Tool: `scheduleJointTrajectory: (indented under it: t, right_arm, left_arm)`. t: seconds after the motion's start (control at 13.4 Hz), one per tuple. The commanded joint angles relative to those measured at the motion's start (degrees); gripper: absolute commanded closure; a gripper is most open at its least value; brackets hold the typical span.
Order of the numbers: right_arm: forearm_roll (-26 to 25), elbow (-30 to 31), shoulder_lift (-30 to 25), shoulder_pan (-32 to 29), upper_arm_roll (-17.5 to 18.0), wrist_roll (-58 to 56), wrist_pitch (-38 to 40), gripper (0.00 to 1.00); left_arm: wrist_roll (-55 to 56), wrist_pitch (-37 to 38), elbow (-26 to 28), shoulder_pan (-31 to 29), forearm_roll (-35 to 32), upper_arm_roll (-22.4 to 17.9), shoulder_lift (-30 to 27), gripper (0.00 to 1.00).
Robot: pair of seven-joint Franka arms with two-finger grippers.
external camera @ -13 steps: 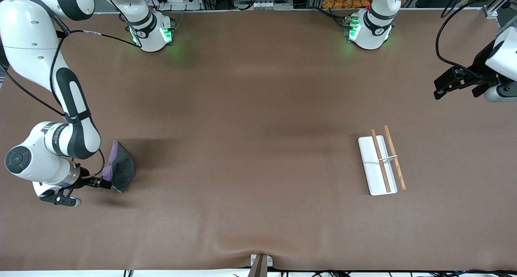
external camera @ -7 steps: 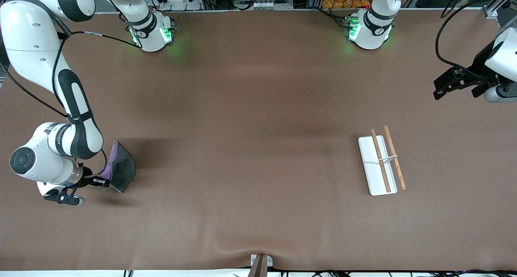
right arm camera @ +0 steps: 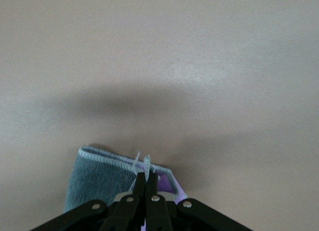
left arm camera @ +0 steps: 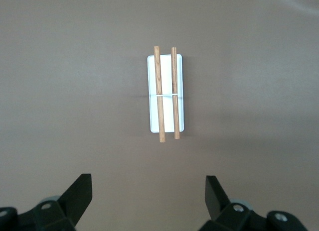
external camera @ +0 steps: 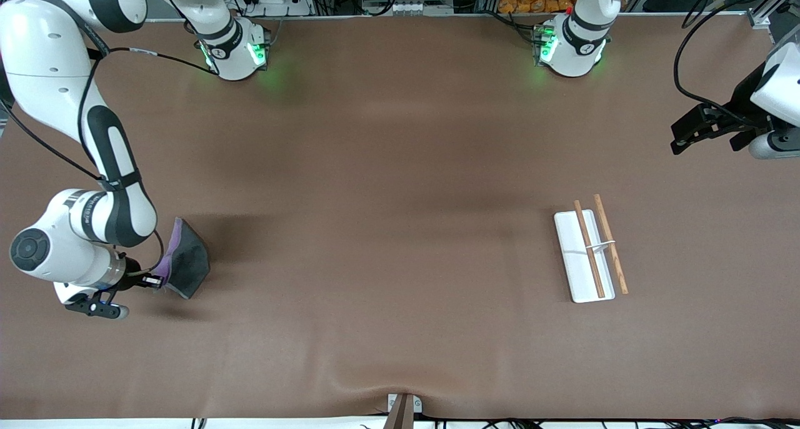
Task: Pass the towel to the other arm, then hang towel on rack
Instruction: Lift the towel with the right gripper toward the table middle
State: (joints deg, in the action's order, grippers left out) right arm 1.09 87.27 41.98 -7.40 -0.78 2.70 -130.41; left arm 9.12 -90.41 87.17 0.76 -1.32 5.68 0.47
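At the lower left of the front view, the right end effector has just pinched together on the corner of the towel nearest the front camera. A second ago its fingers stood apart around that purple edge; now they are clamped on it. The right wrist view confirms this: the fingers meet with the towel's pale stitched hem and a small tag caught between them. The towel lies on the brown counter at the right arm's end, dark grey face up with a strip of purple showing along the edge next to the arm. Its outline has barely shifted over the last second, so it has probably not been lifted yet.

The left end effector waits at the upper right of the front view, over the counter at the left arm's end. Its fingers stand wide apart and hold nothing, unchanged through the last second. Its wrist camera looks at the rack, the two wooden rods lying parallel over the white base.

The rack sits at the centre right of the front view, well apart from the towel. With the grasp made, the pickup looks complete in all but the lift. The likely next move is to raise the cloth and carry it toward the middle for the handover. The pinch is on a thin corner, so the towel may slip.
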Motion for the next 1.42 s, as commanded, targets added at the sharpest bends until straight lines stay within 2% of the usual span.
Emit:
scheduleJointTrajectory:
  t: [0.0,0.22,0.45,0.6,0.82,1.04,1.34]
  right_arm:
    - [0.3,1.0,-6.9,-0.6,0.3,-0.1,4.4,1.0]
    - [-0.3,0.7,-14.8,0.4,0.4,-0.9,10.6,1.0]
    - [-0.5,0.3,-21.0,4.6,0.4,-0.9,14.6,1.0]
    - [-1.3,-0.9,-22.0,9.0,0.4,-0.7,14.7,1.0]
    - [-9.2,-3.6,-22.2,18.1,0.4,2.4,17.2,1.0]
    - [-9.6,-5.4,-22.1,24.6,0.7,12.8,19.3,1.0]
    - [-9.3,-6.8,-21.9,35.5,0.8,13.6,18.9,1.0]
  left_arm:
    - [-1.0,0.1,-0.4,-0.5,1.2,0.0,-0.6,0.0]
    - [-1.0,0.2,-0.5,-0.7,1.2,0.0,-0.8,0.0]
    - [-1.0,0.2,-0.5,-0.8,1.2,-0.1,-0.6,0.0]
    - [-1.0,0.1,-0.5,-0.8,1.2,-0.1,-0.6,0.0]
    - [-1.0,0.1,-0.4,-0.8,1.1,-0.1,-0.6,0.0]
    - [-1.0,0.5,-0.2,-0.8,1.2,-0.1,-0.7,0.0]
    - [-0.9,0.7,-0.1,-0.7,1.2,-0.1,-0.6,0.0]
